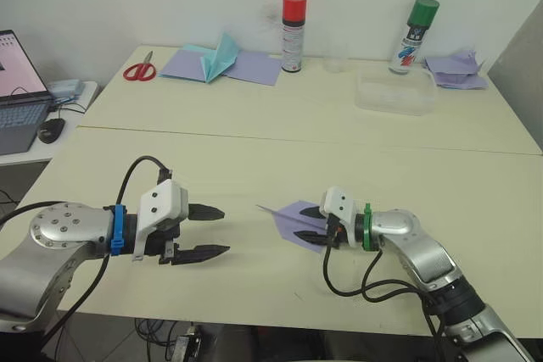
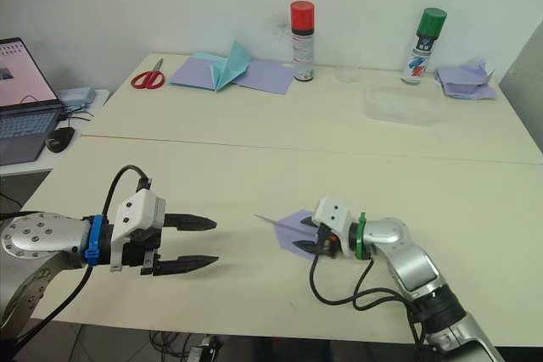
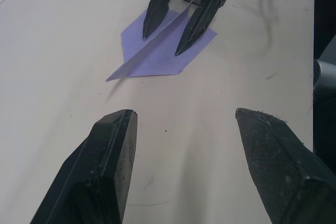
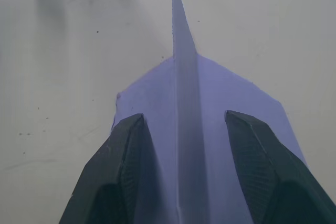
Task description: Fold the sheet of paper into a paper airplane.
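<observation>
The sheet of paper lies on the near table folded into a pointed lavender paper airplane (image 1: pixel 291 215), its nose aimed at my left arm. A raised centre fold (image 4: pixel 184 77) runs along it between two flat wings. My right gripper (image 1: pixel 312 225) is open at the plane's tail, one finger over each wing and the fold between them; I cannot tell whether the fingers touch the paper. My left gripper (image 1: pixel 223 231) is open with nothing in it, a short way off the nose. From the left wrist, the plane (image 3: pixel 157 59) and the right gripper (image 3: pixel 163 43) lie straight ahead.
On the far table are red scissors (image 1: pixel 140 69), a teal paper plane (image 1: pixel 219 55) on flat lavender sheets (image 1: pixel 259 66), two spray cans (image 1: pixel 293 31) (image 1: pixel 413 36), a clear plastic container (image 1: pixel 394 92) and crumpled lavender paper (image 1: pixel 456 69). A laptop (image 1: pixel 17 91) and mouse (image 1: pixel 51 130) sit far left.
</observation>
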